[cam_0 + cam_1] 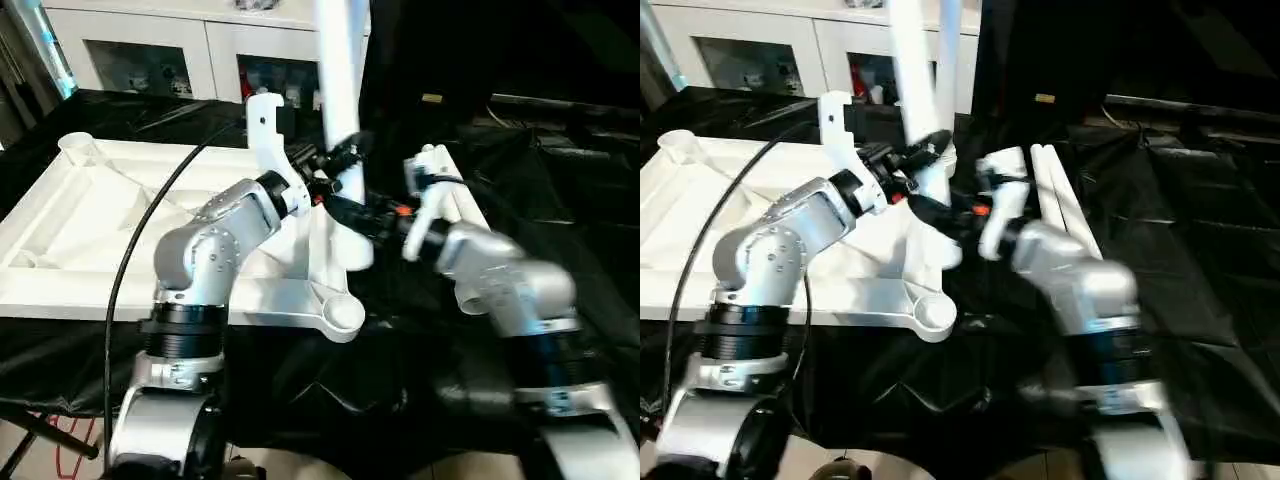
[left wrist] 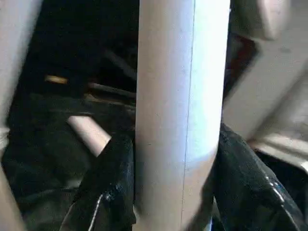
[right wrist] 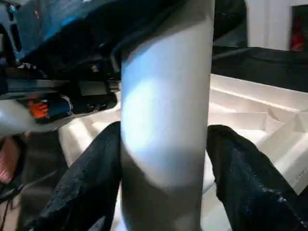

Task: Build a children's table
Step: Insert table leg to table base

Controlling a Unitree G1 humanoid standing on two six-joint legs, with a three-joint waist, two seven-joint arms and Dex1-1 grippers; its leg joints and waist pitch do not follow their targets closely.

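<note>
Over black cloth [image 1: 560,180]: leg [image 1: 340,120] between end effectors [image 1: 345,195]

You have no readable text, label, brand, number or sign here; the small yellow tag [image 1: 432,98] on the dark background is too small to read.

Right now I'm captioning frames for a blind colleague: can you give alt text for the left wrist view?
A white tube leg stands upright between the left gripper's two black fingers, which flank it on both sides. Behind lie black cloth and another white tube.
</note>
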